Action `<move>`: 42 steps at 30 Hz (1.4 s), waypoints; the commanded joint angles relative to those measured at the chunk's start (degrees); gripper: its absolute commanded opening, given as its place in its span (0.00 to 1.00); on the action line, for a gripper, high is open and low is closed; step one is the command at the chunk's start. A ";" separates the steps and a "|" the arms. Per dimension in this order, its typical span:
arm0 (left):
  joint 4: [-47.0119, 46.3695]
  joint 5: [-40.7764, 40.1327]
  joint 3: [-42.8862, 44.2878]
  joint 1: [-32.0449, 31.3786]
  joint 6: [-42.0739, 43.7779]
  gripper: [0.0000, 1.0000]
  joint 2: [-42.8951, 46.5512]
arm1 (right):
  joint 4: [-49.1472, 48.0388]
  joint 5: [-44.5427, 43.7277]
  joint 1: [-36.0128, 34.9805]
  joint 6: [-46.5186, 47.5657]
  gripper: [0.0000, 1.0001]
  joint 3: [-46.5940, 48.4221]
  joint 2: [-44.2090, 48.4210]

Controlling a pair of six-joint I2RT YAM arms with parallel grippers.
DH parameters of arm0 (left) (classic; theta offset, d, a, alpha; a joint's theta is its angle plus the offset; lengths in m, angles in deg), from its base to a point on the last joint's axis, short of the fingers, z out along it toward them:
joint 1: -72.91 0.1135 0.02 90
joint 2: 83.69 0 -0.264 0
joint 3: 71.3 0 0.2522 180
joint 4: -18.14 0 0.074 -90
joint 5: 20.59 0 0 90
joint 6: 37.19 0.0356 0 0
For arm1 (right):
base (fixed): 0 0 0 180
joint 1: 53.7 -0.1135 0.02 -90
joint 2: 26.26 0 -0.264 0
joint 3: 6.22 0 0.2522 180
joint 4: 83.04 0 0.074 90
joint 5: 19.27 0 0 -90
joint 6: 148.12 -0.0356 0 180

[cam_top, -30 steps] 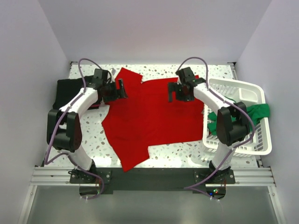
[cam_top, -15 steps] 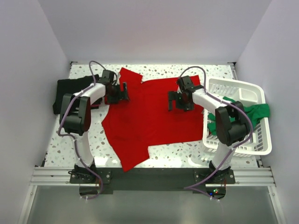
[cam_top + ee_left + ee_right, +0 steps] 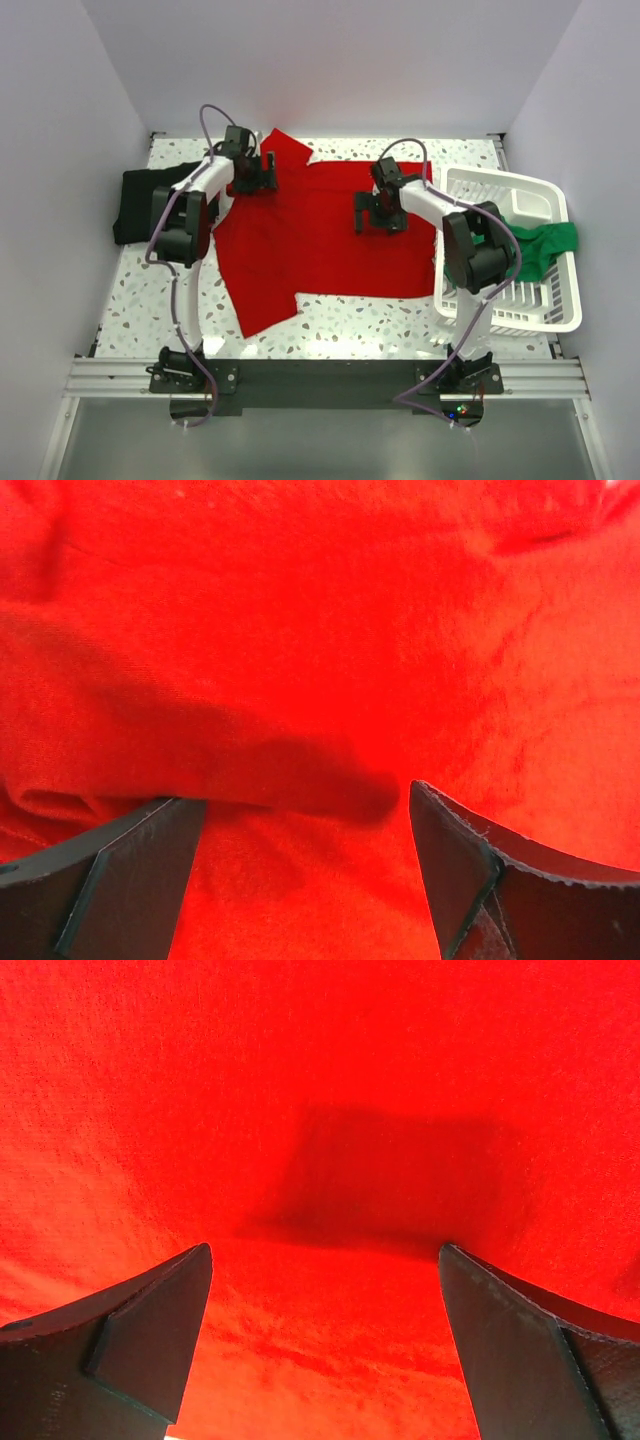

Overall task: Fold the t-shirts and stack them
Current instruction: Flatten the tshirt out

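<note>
Red t-shirt [image 3: 320,240] lies spread flat in the middle of the table [image 3: 360,320]. The left tool [image 3: 262,172] and the right tool [image 3: 378,215] are over its far part, both wide open, holding nothing. A black t-shirt [image 3: 140,200] lies by the table's left edge.

**Red cloth filling the middle, basket walling off the right**

The red t-shirt [image 3: 320,240] is covering the centre of the speckled table [image 3: 380,320], leaving bare strips running along the near and far edges. The white basket [image 3: 520,315], holding the green t-shirt [image 3: 548,243], is blocking the right side. The black t-shirt [image 3: 140,200] is occupying the left edge. The left gripper [image 3: 262,175] and right gripper [image 3: 378,215] are hanging wide-jawed over red cloth, with open cloth lying between them.
</note>
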 commanded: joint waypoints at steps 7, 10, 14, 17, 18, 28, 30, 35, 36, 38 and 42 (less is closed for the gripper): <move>5.79 -2.95 15.85 3.13 3.37 0.89 -13.30 | 6.18 0.08 -0.21 -2.53 0.99 13.98 -9.60; 3.16 -1.02 19.02 3.13 4.25 0.89 -14.80 | 8.56 -0.09 -0.21 -2.88 0.99 18.46 -12.76; -1.41 4.42 21.31 3.13 5.04 0.89 -16.12 | 10.14 -0.01 -0.21 -3.23 0.99 22.17 -14.79; -4.48 6.01 20.18 2.87 4.69 0.89 -15.16 | 11.20 0.87 -0.21 -3.32 0.99 24.02 -14.97; -5.37 6.28 19.73 2.60 4.60 0.89 -14.63 | 11.20 0.96 -0.21 -3.24 0.99 24.37 -14.53; -8.19 6.55 19.47 1.81 2.32 0.91 -2.07 | 13.05 3.95 -0.21 -1.83 0.99 31.13 -10.58; -7.66 5.23 17.72 1.55 2.41 0.91 2.22 | 12.96 4.21 -0.21 -1.83 0.99 31.40 -9.43; -5.82 -2.48 3.08 1.28 2.32 0.90 13.65 | 11.99 4.83 -0.30 -1.83 0.99 28.68 -5.66; -5.64 -3.73 0.16 1.20 2.06 0.89 18.11 | 11.56 4.91 -0.21 -1.83 0.99 27.89 -4.26; -5.38 -6.88 -9.15 1.20 1.27 0.87 25.05 | 10.51 5.09 -0.21 -1.83 0.99 25.00 -2.76; -5.03 -11.19 -24.98 1.02 -1.27 0.83 36.75 | 9.09 5.53 -0.21 -1.48 0.98 18.33 1.11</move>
